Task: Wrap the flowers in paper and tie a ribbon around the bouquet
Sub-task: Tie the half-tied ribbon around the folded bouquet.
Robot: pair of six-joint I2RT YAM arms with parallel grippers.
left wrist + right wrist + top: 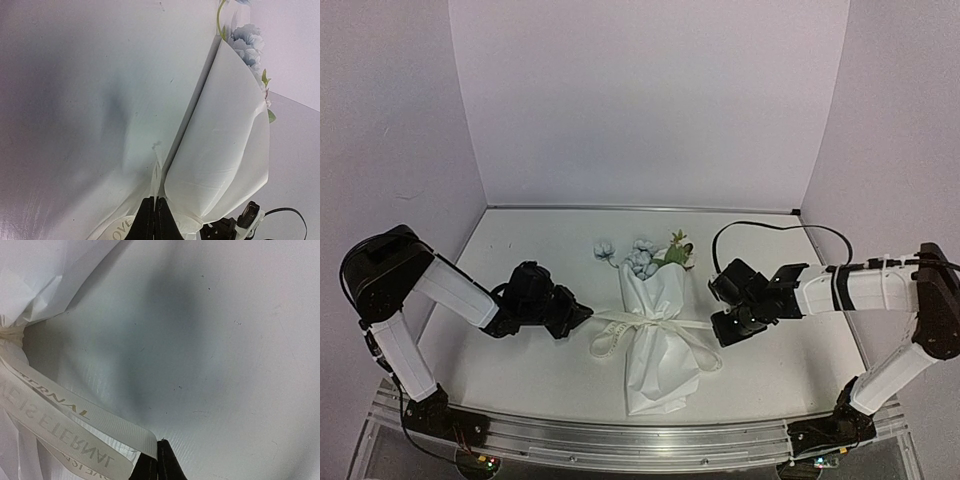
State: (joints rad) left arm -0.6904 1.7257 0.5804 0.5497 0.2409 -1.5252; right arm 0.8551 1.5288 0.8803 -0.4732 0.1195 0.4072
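Bouquet [655, 300] lay at the middle of the table [520, 255], flowers [642, 258] toward 12 o'clock. Paper [665, 375] was wrapped and ribbon [618, 320] cinched at the waist. Left jaws at 9 o'clock and right jaws at 3 o'clock each clenched a ribbon end. Judged: wrap done; tightening the knot and letting go remained.

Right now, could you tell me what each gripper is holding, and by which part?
Both pinch the ribbon: the right gripper is shut on one tail near its end, the left gripper apparently on the opposite tail, beside the bouquet.
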